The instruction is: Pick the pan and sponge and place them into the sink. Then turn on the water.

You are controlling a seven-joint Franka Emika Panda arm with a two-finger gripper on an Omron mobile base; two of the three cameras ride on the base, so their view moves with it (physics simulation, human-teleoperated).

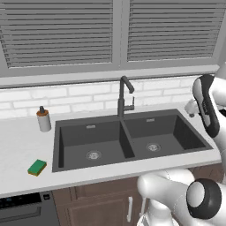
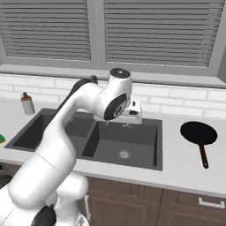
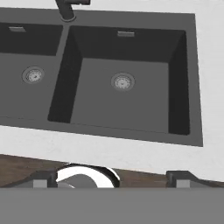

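The black pan [image 2: 199, 132] lies flat on the counter right of the sink [image 2: 137, 143], its long handle pointing toward the front edge. The green sponge [image 1: 37, 167] rests on the counter left of the sink [image 1: 75, 152], near the front; its edge also shows at the sponge [image 2: 1, 138]. My gripper [image 3: 111, 180] hangs above the right basin of the sink [image 3: 122, 109], open, with nothing between its fingertips [image 3: 178, 178]. The gripper [image 2: 133, 113] is well left of the pan and apart from it. No water is in view at the dark faucet [image 1: 125, 93].
A grey soap bottle [image 1: 43, 119] with an orange collar stands at the back left of the counter. The white tiled wall and a window with blinds close the back. Round silver drains [image 3: 122, 82] sit in both basins. Wood cabinet fronts [image 2: 176, 203] run below the counter.
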